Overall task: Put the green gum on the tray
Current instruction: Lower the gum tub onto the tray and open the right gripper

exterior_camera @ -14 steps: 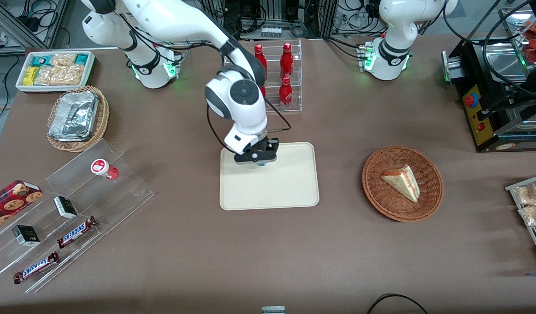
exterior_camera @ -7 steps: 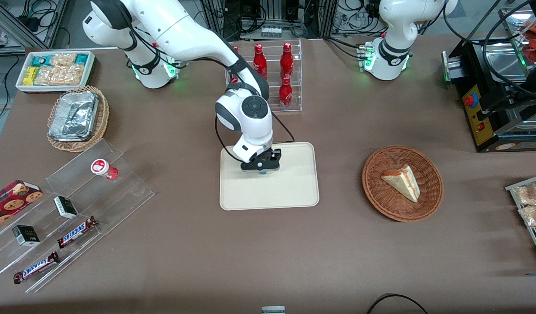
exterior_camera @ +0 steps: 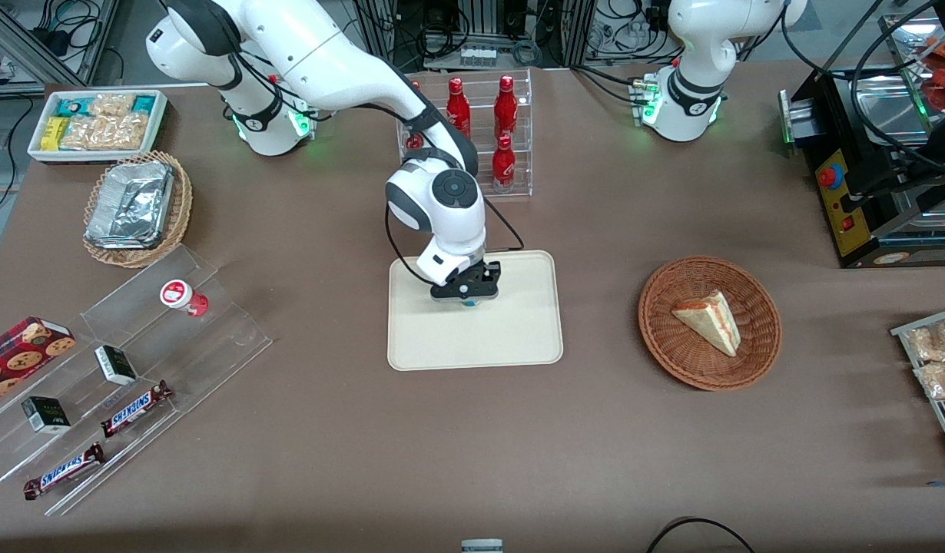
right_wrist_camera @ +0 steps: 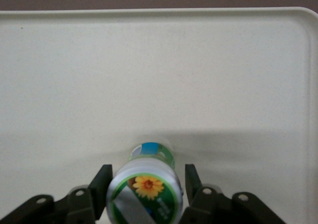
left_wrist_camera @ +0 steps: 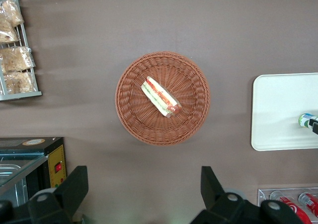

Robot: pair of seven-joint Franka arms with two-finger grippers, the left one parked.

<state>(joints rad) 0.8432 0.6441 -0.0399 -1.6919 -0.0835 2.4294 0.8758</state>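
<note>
The green gum (right_wrist_camera: pixel 146 194) is a white bottle whose lid has a green ring and a yellow flower. It sits between the fingers of my right gripper (right_wrist_camera: pixel 147 182), which is opening. The bottle is upright, low over the cream tray (right_wrist_camera: pixel 149 60); whether its base touches the tray does not show. In the front view the gripper (exterior_camera: pixel 465 296) is over the part of the tray (exterior_camera: pixel 511 338) farther from the camera, and only a blue-green sliver of the gum (exterior_camera: pixel 468 303) shows under it. The gum also shows in the left wrist view (left_wrist_camera: pixel 305 120).
A red-lidded gum bottle (exterior_camera: pixel 179 295) stands on a clear step rack with candy bars, toward the working arm's end. A clear rack of red bottles (exterior_camera: pixel 503 157) stands just past the tray, farther from the camera. A wicker basket with a sandwich (exterior_camera: pixel 709 322) lies toward the parked arm's end.
My gripper has carried the gum a little further over the tray, toward the parked arm's end, and lower. Nothing else has moved.
</note>
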